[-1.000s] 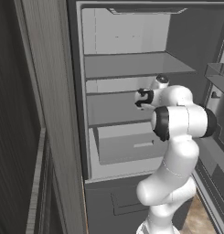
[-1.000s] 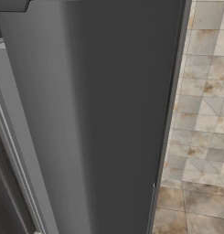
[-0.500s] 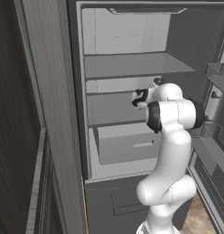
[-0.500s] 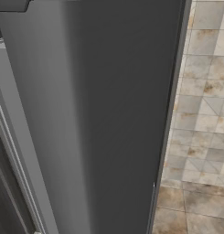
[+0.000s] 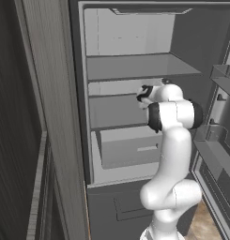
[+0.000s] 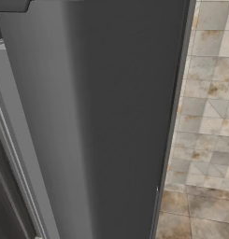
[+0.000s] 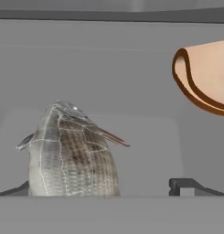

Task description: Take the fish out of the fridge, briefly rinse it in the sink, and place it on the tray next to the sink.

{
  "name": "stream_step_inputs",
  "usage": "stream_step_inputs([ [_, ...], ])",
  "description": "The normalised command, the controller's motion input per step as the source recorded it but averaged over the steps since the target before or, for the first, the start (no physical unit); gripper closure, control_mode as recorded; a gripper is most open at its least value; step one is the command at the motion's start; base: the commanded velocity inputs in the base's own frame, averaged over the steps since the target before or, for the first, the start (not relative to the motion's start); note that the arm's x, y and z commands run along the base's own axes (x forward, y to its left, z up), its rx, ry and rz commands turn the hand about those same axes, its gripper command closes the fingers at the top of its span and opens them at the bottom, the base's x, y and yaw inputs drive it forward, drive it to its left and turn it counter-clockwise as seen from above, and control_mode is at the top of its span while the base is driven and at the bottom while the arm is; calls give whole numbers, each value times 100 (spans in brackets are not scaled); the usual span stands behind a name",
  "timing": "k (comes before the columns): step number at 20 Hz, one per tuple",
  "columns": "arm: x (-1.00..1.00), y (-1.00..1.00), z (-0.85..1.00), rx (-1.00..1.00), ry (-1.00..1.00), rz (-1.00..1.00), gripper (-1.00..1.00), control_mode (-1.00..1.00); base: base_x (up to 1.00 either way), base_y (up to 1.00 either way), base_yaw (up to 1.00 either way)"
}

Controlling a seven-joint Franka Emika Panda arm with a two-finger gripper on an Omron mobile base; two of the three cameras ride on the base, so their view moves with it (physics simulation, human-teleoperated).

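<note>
Light grey walls and flat grey shelves of the tall open fridge (image 5: 130, 65) form the setting. On a shelf, the pale silvery-tan scaled fish (image 7: 72, 157) is seen close ahead in the hand view, lying between the spread dark fingertips (image 7: 189, 186) of the two-finger gripper (image 5: 143, 94), which is open and grips nothing. Beside it, a tan rounded item with a brown rim (image 7: 202, 75) is seen. Compared with a second ago, the arm has been reached deeper toward the shelf, so a grasp seems near. No writing is readable.

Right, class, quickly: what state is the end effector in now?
End effector: open, holding nothing; the fish lies between its fingertips, not yet gripped.
</note>
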Motion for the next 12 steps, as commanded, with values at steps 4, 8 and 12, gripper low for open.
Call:
stream_step_inputs([
  [4, 19, -2, -28, 2, 0, 0, -100, -100, 0, 0, 0],
  [8, 3, 0, -41, 0, 0, 1, -100, -100, 0, 0, 0],
  [12, 0, 5, -27, -2, 0, 1, 100, -100, 0, 0, 0],
])
